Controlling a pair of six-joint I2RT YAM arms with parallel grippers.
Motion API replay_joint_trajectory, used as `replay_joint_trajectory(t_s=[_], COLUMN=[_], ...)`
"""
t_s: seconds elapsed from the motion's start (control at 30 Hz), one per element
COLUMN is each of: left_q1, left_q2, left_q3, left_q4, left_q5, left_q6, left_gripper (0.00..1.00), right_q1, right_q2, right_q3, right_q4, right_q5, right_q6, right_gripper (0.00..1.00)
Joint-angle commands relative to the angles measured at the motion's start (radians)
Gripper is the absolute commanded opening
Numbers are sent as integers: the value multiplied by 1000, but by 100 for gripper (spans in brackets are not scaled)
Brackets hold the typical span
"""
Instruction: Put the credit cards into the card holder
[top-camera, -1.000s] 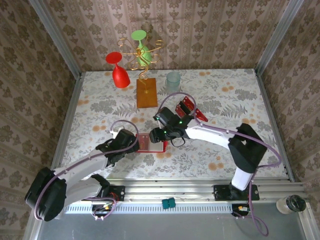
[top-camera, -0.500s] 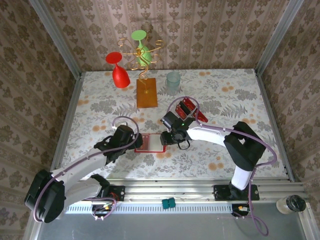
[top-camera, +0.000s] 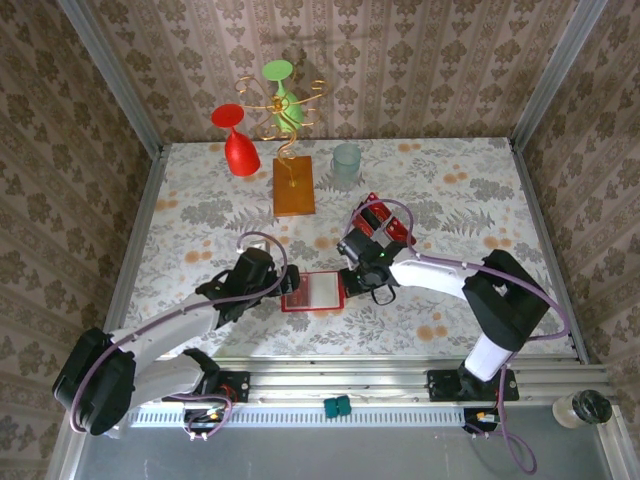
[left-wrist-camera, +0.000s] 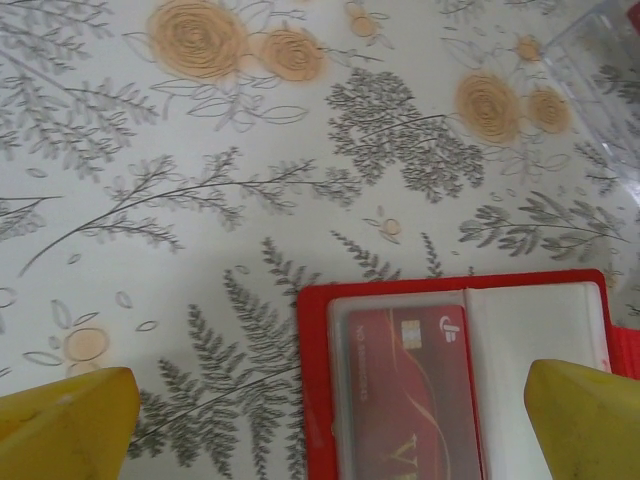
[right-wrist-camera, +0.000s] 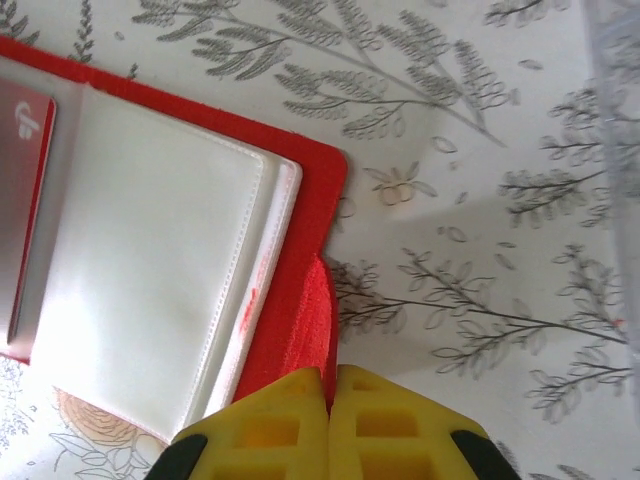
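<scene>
Red and glossy, the card holder (top-camera: 312, 292) lies opened flat on the flowered cloth (top-camera: 200, 200) between your two arms, with one red card (left-wrist-camera: 400, 390) behind its clear pocket. Your right claw (right-wrist-camera: 328, 395) is pinched tight, and the holder's red outer edge runs up into the seam between its yellow fingers (right-wrist-camera: 270, 420). Your left claw (left-wrist-camera: 325, 425) is spread wide, one tip on either side of the holder's near end, holding nothing. Just behind your right wrist sits the clear tray (left-wrist-camera: 600, 80) with the other credit cards (top-camera: 378, 222) in it, close enough to crowd that arm. Farther back stand an orange wooden block (top-camera: 293, 185) carrying a gold wire rack, a red glass (top-camera: 238, 148), a green glass (top-camera: 283, 98) and a pale cup (top-camera: 346, 160). You have open cloth left of the holder and out to the right rail (top-camera: 545, 240). Patterned wallpaper (top-camera: 420, 60) closes in the back and both sides.
</scene>
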Motion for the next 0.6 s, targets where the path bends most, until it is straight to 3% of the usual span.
replay_joint_trajectory(t_s=[0.0,0.17,0.43,0.57], left_q1=[-18,-27,-31,-30], left_q2=[33,102,183,215], left_q3=[-4,1,10,5], left_q4=[70,149,231,272], left_q5=[20,46,63,75], left_q6=[-27,-49,-68,-80], left_gripper=[100,100,100,100], right_q1=[-37,-45,-45,-44], right_q2=[-6,1,-50,-38], right_q3=[-19,-39,-134,-158], right_q4=[10,51,138,188], right_q5=[-47,-92,-101,-119], right_q6=[-46,-2,100,138], right_gripper=[0,38,41,36])
